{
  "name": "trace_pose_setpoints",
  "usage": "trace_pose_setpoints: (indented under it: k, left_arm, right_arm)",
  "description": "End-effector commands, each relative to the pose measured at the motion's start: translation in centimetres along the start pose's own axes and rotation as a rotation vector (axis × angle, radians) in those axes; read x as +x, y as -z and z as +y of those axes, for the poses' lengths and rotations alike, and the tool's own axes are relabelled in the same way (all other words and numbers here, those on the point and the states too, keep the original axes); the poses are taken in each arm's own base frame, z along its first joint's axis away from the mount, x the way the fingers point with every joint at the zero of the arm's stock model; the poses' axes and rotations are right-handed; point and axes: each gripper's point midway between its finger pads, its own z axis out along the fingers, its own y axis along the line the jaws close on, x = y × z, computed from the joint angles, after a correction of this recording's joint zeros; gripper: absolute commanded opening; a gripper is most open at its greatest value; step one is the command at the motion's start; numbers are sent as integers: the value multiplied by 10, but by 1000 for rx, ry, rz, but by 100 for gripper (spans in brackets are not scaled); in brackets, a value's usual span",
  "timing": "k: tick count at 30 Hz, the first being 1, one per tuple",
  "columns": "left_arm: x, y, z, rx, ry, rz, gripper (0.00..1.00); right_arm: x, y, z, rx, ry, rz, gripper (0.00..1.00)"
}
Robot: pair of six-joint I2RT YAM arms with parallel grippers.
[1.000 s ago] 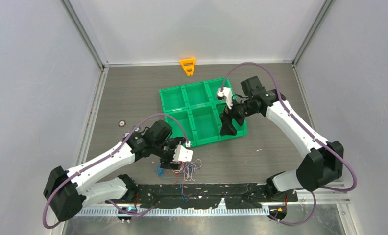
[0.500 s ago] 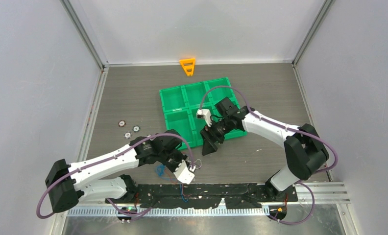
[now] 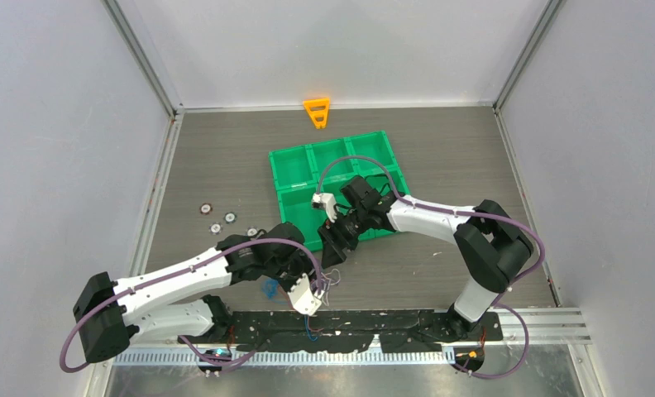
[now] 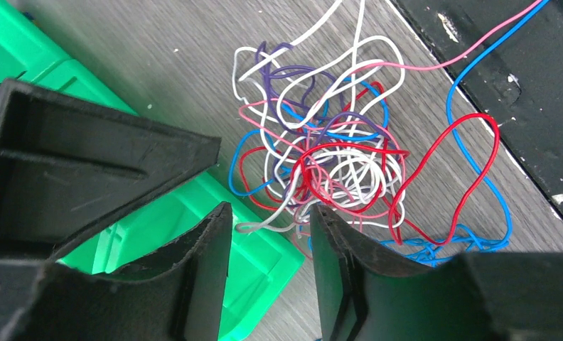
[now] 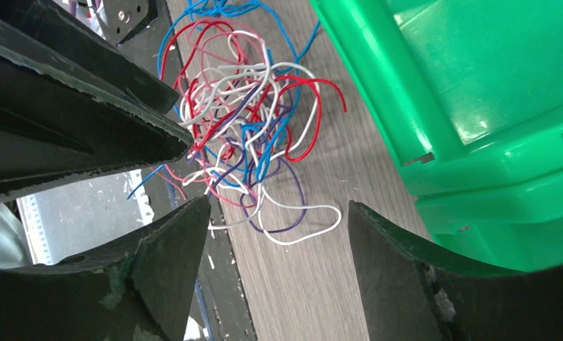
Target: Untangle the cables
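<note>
Red, white, blue and purple cables (image 4: 328, 156) lie in one tangled heap on the grey table (image 4: 158, 71), just ahead of the tips of the left gripper (image 4: 270, 213). Its jaws stand apart with a narrow gap and pinch nothing. The right gripper (image 5: 279, 213) has its jaws spread wide. The heap lies just beyond them, and the green tray (image 5: 478, 85) is to their right.

Green compartmented tray (image 3: 284, 165) mid-table, set slightly askew. Orange triangular piece (image 3: 317, 112) just beyond it, nr back wall. Few small round discs (image 3: 205, 209) clustered left of tray, apart from it. Grey wood-grain tabletop (image 3: 225, 149); black strip (image 3: 407, 324) along near edge w/ white specks.
</note>
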Motion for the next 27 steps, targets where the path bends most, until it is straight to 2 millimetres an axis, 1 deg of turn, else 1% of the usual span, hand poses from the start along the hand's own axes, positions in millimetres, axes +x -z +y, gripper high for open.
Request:
trace_pose_setpoints:
  k: [1,2,3,4,6,8,10,11,13,14,15,16,17,18,19,20,21,23,25,27]
  left_arm:
    - [2,-9,4,-8,-83,0,42]
    - [3,-10,5,-13,-98,4,37]
    - [3,-9,8,-27,-99,4,30]
    - [0,-6,13,-49,-92,-4,21]
    - [-11,6,28,-112,-49,-38,1]
    - [-23,21,42,-172,37,-74,0]
    - [-31,35,52,-217,78,-96,0]
    - [-33,41,55,-232,92,-104,0]
    - [-40,54,63,-285,114,-126,0]
    - [-43,60,66,-309,125,-142,0]
    - [-47,67,69,-334,131,-157,0]
    - [-50,74,72,-359,138,-170,0]
    - [-53,82,76,-389,148,-178,0]
    - [-55,91,81,-423,157,-184,0]
    - [-56,100,87,-461,171,-187,0]
    - [-58,113,94,-511,190,-192,0]
    - [-61,127,101,-555,209,-197,0]
    - [-66,156,116,-634,239,-209,0]
    - [-72,186,130,-714,290,-230,0]
    - [-74,214,142,-787,357,-244,0]
  right_arm:
    - [-14,-8,-4,38,17,-45,73]
    - [-14,-9,-4,41,20,-46,73]
    - [-13,-12,-3,50,27,-42,72]
    - [-14,-13,-3,55,37,-47,72]
    - [-14,-16,0,69,56,-47,72]
    - [-13,-20,1,82,71,-43,72]
    - [-11,-25,0,88,76,-34,71]
    - [-7,-29,-2,93,81,-21,71]
    - [0,-34,-10,114,93,1,66]
    - [4,-35,-15,128,105,13,60]
    - [9,-35,-17,135,106,27,51]
    - [12,-35,-20,146,121,38,45]
    - [16,-33,-20,149,121,56,35]
    - [18,-31,-20,154,139,61,30]
    - [21,-27,-19,160,143,74,21]
    - [21,-22,-21,174,163,78,16]
    - [26,-18,-20,181,161,96,9]
    - [31,-5,-20,198,161,101,6]
    - [32,4,-12,184,167,102,5]
    - [37,11,-13,202,178,124,5]
